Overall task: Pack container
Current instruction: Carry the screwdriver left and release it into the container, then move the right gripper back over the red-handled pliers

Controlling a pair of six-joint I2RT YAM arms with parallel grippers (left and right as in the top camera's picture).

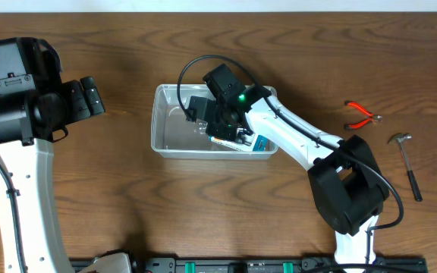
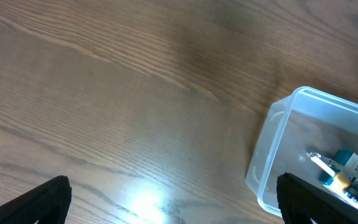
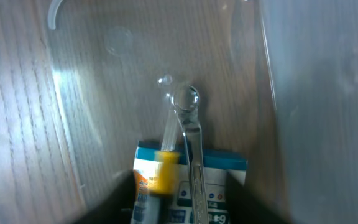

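Note:
The clear plastic container [image 1: 158,121] sits mid-table; it also shows in the left wrist view [image 2: 272,143] and the right wrist view [image 3: 61,93]. My right gripper [image 1: 230,129] reaches down inside it, and its fingers [image 3: 188,205] are opening to release a blue-and-white tool package [image 3: 222,168] holding a steel wrench [image 3: 194,143] and a yellow-collared tool [image 3: 163,177]. The package [image 1: 258,142] lies at the container's near right corner and shows in the left wrist view [image 2: 353,168]. My left gripper [image 1: 93,95] is open and empty [image 2: 173,205], left of the container.
Red-handled pliers [image 1: 361,115] and a hammer [image 1: 410,165] lie on the wooden table at the far right. The right arm's base [image 1: 347,189] stands near the front right. The left arm's column [image 1: 14,174] fills the left edge.

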